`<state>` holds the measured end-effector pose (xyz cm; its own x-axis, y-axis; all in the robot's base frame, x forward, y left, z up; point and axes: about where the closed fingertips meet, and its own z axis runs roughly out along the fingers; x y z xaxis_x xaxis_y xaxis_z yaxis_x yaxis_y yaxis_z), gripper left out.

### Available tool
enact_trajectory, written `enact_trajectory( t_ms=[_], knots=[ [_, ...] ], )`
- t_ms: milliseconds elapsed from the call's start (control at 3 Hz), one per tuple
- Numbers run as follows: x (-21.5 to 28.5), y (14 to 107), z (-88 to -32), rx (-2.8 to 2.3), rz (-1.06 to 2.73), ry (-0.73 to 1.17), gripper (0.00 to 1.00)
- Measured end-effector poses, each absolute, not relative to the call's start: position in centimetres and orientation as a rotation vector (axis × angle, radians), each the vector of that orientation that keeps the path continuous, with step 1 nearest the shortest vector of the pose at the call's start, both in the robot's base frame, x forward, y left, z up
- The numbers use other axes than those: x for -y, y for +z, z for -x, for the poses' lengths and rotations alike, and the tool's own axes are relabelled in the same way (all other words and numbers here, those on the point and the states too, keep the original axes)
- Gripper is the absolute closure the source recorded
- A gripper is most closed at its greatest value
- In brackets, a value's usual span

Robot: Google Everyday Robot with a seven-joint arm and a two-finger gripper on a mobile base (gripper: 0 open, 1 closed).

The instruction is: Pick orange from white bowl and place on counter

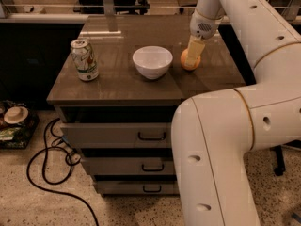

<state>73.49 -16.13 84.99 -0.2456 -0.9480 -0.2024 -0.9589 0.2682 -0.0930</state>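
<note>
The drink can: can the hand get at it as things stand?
Probably yes. The hand is down at the orange, right of the white bowl. The drink can stands alone left of the bowl, open from above; only the bowl lies between.

counter point(117, 86) | can point(84, 59) | white bowl point(152, 61) | orange point(185, 61), end effector point(192, 59) at it

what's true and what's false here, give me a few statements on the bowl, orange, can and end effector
1. The orange lies inside the white bowl. False: it is outside the bowl, on the far side from the can, over the counter.
2. The end effector is at the orange. True.
3. The can lies on its side. False: it stands upright.
4. The white bowl stands between the can and the orange. True.
</note>
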Motion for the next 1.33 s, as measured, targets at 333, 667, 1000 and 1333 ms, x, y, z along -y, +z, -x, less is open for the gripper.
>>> enact_trajectory(
  t_ms=[333, 667, 1000, 1333],
  knots=[
    [16.0, 84.8, -74.1, -2.309, 1.767, 0.062, 0.61],
    [16.0, 84.9, -74.1, -2.309, 1.767, 0.062, 0.38],
    [15.8, 84.6, -74.7, -2.299, 1.757, 0.053, 0.14],
    [15.5, 84.1, -75.5, -2.287, 1.745, 0.042, 0.0]
  ],
)
